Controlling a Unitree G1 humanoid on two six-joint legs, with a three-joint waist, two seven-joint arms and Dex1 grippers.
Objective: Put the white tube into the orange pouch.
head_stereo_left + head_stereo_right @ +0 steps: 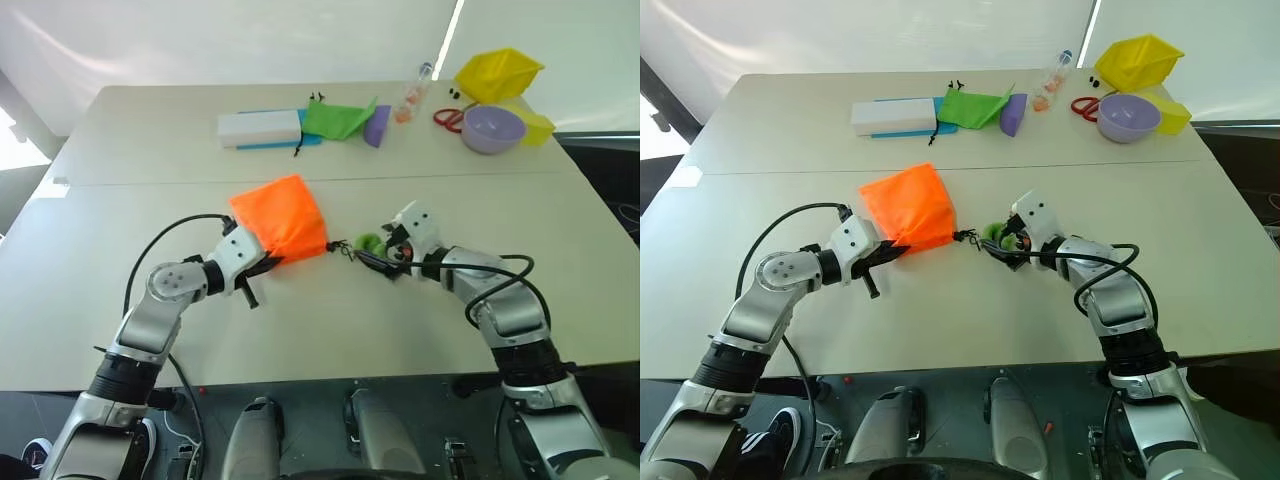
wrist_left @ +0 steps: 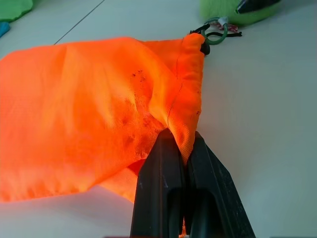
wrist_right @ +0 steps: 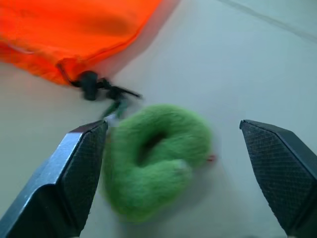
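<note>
Orange cloth is what I have in hand: the orange pouch (image 1: 282, 218) lies at the middle of the table (image 1: 330, 330), its bunched mouth toward three o'clock, and my left gripper (image 2: 184, 148) is clamped tight on a fold of its hem at about seven o'clock of the bag. It reads as light, limp fabric that will slump and drag, not lift cleanly, so I judge the hem near the mouth the only useful hold, pinched from two sides to pull it open. From the mouth a black cord (image 3: 106, 90) runs out to a fuzzy lime-green plush (image 3: 158, 168) lying just beside it at three o'clock; my right gripper (image 3: 173, 173) stands wide open around that plush, touching nothing that I can see. The white tube I cannot find on the table; whether it sits inside the pouch I cannot tell, since the cloth hides its contents. A tube like that would likely be light, smooth and a bit slippery, best pinched across its flat body. At twelve o'clock, well apart, lie a white box (image 1: 260, 128) and a green pouch (image 1: 338, 118), and at one to two o'clock a clear bottle (image 1: 416, 92), a lilac bowl (image 1: 492, 128) and a yellow container (image 1: 498, 72).
</note>
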